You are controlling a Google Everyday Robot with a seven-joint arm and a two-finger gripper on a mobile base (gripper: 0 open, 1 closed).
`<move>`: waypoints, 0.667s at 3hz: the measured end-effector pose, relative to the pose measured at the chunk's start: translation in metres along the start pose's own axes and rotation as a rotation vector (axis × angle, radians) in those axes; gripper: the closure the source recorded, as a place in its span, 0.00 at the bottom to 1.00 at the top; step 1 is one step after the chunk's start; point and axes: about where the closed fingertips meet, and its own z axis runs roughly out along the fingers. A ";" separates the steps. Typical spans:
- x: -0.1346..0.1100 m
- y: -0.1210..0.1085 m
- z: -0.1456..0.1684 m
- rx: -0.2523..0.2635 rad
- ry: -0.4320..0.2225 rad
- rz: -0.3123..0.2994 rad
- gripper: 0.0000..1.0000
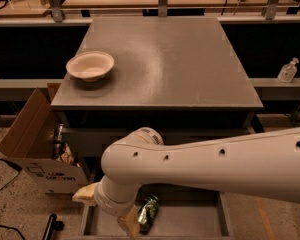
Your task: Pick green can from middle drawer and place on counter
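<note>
Pincer point(140, 219) low in middle drawer point(190, 224), open beside green can point(149, 211).

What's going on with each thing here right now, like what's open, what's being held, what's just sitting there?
Middle drawer: pulled open.
Green can: tilted, in the drawer, at the gripper.
Gripper: down in the drawer beside the can.
Counter: carries only the bowl.
Bowl: upright, looks empty, on the counter's left side.
Cardboard box: on the floor, flaps open.
Pump bottle: upright on the right ledge.
</note>
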 end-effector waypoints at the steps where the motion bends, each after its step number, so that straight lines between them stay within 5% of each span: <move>1: 0.004 -0.003 0.015 0.008 0.009 -0.028 0.00; 2: 0.007 -0.010 0.059 -0.013 0.016 -0.097 0.00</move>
